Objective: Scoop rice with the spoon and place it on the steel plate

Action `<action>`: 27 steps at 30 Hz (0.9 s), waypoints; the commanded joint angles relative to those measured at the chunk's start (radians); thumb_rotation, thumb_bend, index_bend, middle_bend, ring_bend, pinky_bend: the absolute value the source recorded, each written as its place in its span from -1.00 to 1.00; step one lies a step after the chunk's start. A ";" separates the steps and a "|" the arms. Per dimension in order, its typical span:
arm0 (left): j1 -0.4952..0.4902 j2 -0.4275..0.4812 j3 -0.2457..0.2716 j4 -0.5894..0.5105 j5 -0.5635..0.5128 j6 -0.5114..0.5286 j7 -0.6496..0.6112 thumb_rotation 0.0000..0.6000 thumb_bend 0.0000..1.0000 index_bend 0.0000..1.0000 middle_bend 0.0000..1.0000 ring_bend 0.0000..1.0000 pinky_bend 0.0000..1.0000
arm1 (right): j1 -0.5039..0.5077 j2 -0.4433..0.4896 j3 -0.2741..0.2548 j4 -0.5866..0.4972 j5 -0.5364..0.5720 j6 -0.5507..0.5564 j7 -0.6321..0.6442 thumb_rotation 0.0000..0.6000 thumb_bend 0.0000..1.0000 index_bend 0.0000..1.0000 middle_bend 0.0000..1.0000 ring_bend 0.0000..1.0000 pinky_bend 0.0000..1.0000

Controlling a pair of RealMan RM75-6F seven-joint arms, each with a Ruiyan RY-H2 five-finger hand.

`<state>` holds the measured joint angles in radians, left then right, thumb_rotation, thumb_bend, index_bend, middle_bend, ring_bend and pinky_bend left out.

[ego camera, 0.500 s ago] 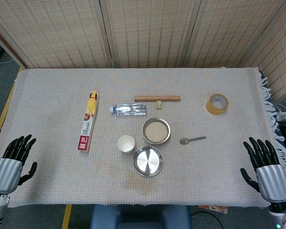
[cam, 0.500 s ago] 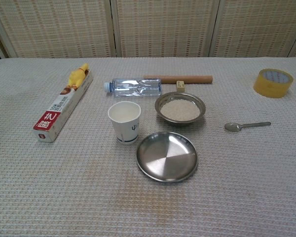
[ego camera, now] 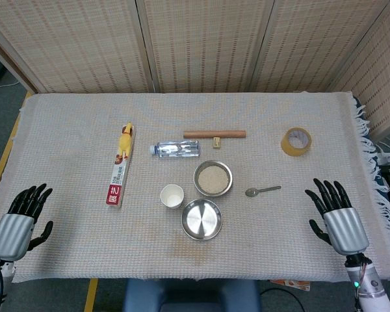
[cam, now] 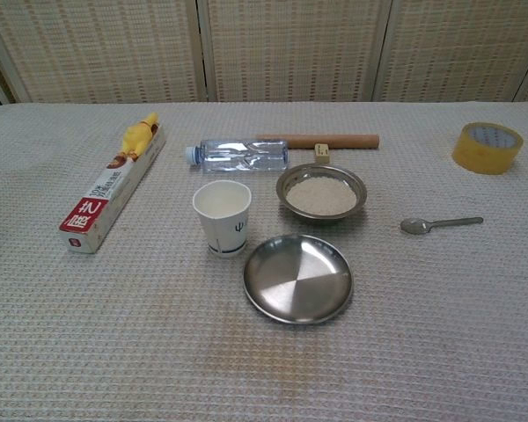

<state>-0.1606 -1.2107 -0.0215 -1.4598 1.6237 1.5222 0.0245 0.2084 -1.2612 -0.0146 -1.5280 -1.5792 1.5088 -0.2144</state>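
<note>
While the spoon lies untouched right of centre beside the rice bowl, the steel plate sits just below the bowl. Both the left hand and right hand hover at the lower corners, fingers spread, holding nothing.

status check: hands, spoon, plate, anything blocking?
Both robot hands open, empty: left, right. Spoon untouched on cloth, right of rice bowl. Steel plate empty. Nothing between right hand and spoon.
</note>
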 commanded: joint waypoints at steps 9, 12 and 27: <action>-0.013 0.008 0.011 -0.011 -0.015 -0.046 -0.013 1.00 -0.15 -1.00 -1.00 -1.00 -0.78 | 0.194 -0.185 0.140 0.190 0.159 -0.274 -0.167 1.00 -0.54 -0.15 -1.00 -1.00 -1.00; -0.016 0.009 0.012 -0.012 -0.023 -0.059 -0.006 1.00 -0.15 -1.00 -1.00 -1.00 -0.78 | 0.238 -0.257 0.159 0.301 0.178 -0.333 -0.118 1.00 -0.54 -0.15 -1.00 -1.00 -1.00; -0.028 0.019 0.021 -0.031 -0.054 -0.117 0.001 1.00 -0.15 -1.00 -1.00 -1.00 -0.77 | 0.338 -0.454 0.144 0.611 0.190 -0.479 -0.017 1.00 -0.52 -0.05 -1.00 -1.00 -1.00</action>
<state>-0.1884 -1.1922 -0.0005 -1.4911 1.5702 1.4056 0.0246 0.5405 -1.7087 0.1300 -0.9240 -1.3902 1.0348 -0.2372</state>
